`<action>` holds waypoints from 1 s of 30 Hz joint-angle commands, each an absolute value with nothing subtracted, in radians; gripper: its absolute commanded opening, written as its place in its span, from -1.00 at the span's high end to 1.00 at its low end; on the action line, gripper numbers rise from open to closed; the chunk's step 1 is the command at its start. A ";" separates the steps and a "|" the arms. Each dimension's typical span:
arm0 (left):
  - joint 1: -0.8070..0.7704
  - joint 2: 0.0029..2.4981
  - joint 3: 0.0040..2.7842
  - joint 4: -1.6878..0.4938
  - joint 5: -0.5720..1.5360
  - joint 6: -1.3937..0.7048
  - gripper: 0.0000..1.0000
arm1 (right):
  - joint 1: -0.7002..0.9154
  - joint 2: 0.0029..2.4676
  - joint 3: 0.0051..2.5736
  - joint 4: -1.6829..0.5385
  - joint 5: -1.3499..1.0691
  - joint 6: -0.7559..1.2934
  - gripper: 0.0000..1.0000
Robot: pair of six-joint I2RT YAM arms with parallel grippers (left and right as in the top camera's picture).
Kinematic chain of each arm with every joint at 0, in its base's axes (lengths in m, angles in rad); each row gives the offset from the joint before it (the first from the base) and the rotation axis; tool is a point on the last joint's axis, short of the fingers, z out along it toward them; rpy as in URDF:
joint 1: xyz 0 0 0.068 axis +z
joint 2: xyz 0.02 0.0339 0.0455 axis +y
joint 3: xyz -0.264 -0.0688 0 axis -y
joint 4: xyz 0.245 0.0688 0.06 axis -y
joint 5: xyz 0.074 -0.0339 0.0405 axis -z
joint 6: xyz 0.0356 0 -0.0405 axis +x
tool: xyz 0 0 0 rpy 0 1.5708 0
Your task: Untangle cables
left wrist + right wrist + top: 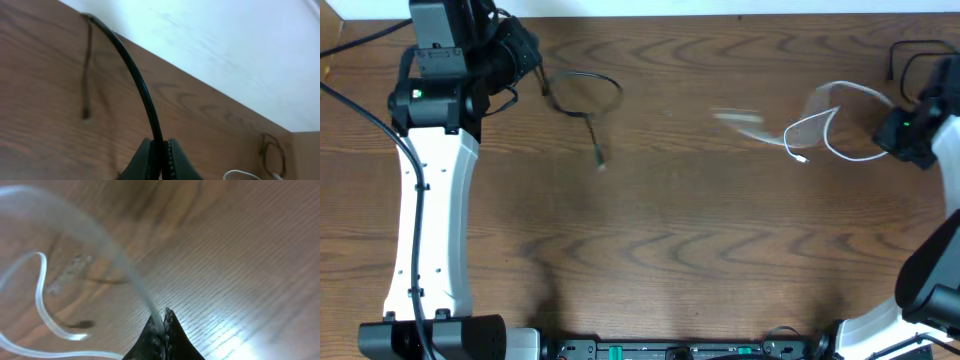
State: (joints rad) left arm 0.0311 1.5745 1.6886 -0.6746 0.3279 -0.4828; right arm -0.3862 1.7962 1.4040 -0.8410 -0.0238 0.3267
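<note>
The black cable (588,92) lies in a loop at the back left, and its plug end (600,160) points toward the table's middle. My left gripper (540,80) is shut on it partway along. In the left wrist view the black cable (135,75) arches up out of the closed jaws (161,149). The white cable (825,125) curls in loose loops at the right, separate from the black one, with a small plug (803,158) at its near end. My right gripper (892,135) is shut on it. In the right wrist view the white cable (105,250) runs blurred out of the pinched jaws (163,321).
A thicker black cord (912,52) loops at the back right corner near the right arm. The table's back edge (200,80) meets a white wall close behind the left gripper. Both arm bases stand along the front edge (670,350).
</note>
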 commanded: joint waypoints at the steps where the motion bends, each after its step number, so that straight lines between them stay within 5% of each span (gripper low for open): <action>1: 0.036 1.552 1.689 -0.685 0.275 -0.445 0.85 | -0.456 1.803 1.400 -0.841 -0.181 0.330 0.98; 16: -0.022 1.552 1.689 -0.715 0.458 -0.390 0.85 | -0.516 1.790 1.757 -0.755 -0.235 0.309 0.98; 26: -0.212 1.552 1.689 -0.731 0.551 -0.355 0.85 | -0.583 1.801 1.816 -0.779 0.009 0.348 0.94; 28: -0.240 1.552 1.689 -0.726 0.552 -0.356 0.85 | -0.586 1.811 1.816 -0.807 0.058 0.347 0.70; 29: -0.255 1.552 1.689 -0.718 0.563 -0.356 0.85 | -0.587 1.816 1.816 -0.824 0.077 0.348 0.30; 30: -0.269 1.552 1.689 -0.706 0.578 -0.357 0.85 | -0.588 1.818 1.816 -0.839 0.075 0.348 -0.42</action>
State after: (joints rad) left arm -0.2352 1.5745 1.6886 -0.7277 0.5205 -0.3790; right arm -0.5858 1.7992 1.8160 -0.8143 -0.0189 0.3401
